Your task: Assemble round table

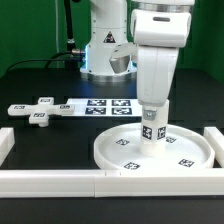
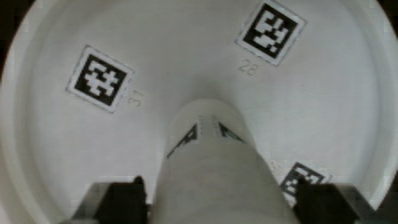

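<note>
On the black table (image 1: 40,75), the tool (image 1: 152,120) grips the tagged white post (image 1: 152,138) upright on the rimmed disc (image 1: 108,148).

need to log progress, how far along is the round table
Done: the post stands upright at the middle of the disc. In hand: the pincer grips the post; whether the post is seated cannot be told. Left: the cross-shaped piece lies off at the exterior view's left, unattached.

The marker board (image 1: 100,106) lies flat on the black tabletop (image 1: 40,135) behind the jaws, toward the exterior view's left. A long white border rail (image 1: 60,181) runs across in front of the jaws, and a second rail (image 1: 214,145) lies off to the exterior view's right.
</note>
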You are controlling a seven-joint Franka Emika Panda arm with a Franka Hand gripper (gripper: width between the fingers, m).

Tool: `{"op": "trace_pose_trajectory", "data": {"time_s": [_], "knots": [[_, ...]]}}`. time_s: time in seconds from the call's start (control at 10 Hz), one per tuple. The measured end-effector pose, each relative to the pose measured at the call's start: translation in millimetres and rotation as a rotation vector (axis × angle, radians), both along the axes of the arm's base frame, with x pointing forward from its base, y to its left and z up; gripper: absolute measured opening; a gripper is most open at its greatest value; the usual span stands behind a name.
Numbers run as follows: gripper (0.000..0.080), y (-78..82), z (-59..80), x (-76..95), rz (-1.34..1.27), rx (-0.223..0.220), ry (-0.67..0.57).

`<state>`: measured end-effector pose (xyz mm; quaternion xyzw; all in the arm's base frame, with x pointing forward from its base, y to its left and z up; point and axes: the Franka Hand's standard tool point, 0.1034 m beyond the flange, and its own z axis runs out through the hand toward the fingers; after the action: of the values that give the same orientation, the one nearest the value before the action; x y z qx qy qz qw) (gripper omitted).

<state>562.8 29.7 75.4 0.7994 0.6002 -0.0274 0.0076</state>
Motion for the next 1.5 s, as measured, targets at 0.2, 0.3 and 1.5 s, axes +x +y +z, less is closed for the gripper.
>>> {"op": "trace_pose_trajectory", "data": {"time_s": [0.2,0.3,1.5], "knots": [[0.0404,0.2,0.0,-0.8,-0.100,-0.004,-0.001],[0.0404,0.6,0.1,-1.3,-0.171,-0.007,-0.001],[0.0405,10.4,0.0,-6.2,-1.181,0.010,-0.007]]}}
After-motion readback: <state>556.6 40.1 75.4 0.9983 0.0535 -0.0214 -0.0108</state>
